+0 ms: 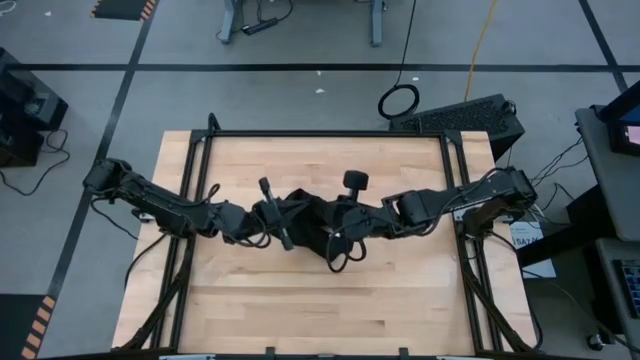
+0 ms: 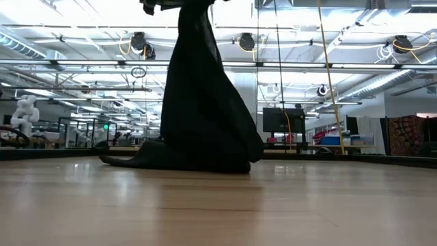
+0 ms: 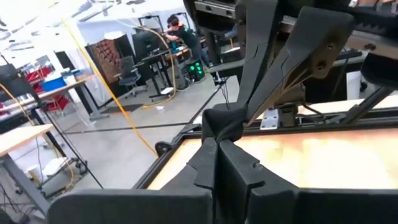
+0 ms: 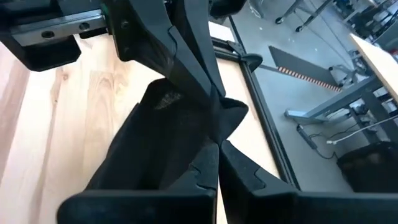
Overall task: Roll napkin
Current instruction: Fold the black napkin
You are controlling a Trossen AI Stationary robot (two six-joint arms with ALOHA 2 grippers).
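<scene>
Low view: napkin (image 2: 198, 116) is hanging over mid-desk (image 2: 287, 205), both tools, left tool (image 3: 217, 146) and right tool (image 4: 217, 146), clenching its corners; it hangs bunched, its lower part folded on the wood.

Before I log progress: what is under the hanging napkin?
The napkin hangs from both grippers, its lower folds pooled on the wooden tabletop. Only bare wood shows around them; whatever lies beneath the folds is covered.

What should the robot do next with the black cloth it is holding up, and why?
Probably move both arms apart to pull the napkin out flat. The left tool and right tool each pinch it close together above the table, so it hangs bunched, with only its bottom on the wood. It likely can't be rolled until it is spread and laid down.
</scene>
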